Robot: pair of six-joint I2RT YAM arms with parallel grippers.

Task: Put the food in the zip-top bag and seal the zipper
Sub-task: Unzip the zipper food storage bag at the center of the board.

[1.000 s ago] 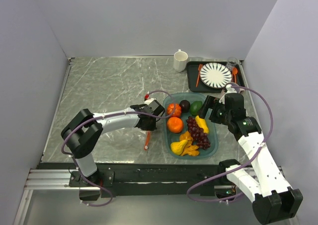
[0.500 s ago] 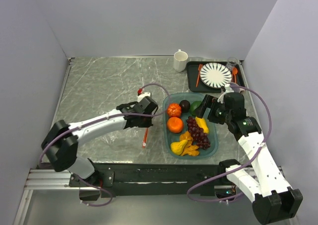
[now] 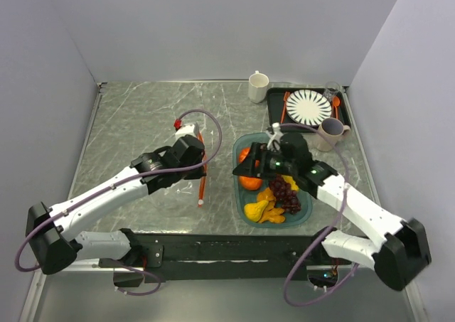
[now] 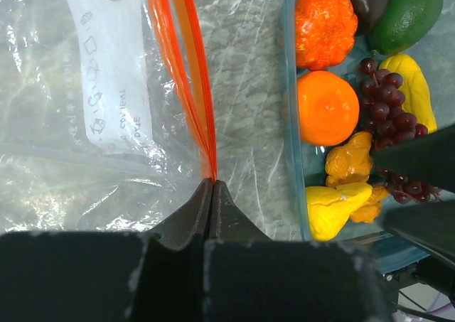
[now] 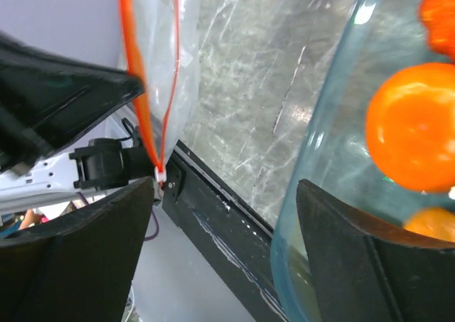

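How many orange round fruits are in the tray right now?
2. A ridged one in the tray's far left corner; a smooth one just nearer, beside the grapes. The right arm may hide more.

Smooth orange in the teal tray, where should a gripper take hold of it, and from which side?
Probably from straight above, fingers spanning the widest part of the smooth orange. It is a ball, so only its middle gives a hold. The tray wall, the bumpy orange, the grape bunch and a yellow-orange piece crowd its sides, leaving only the top free.
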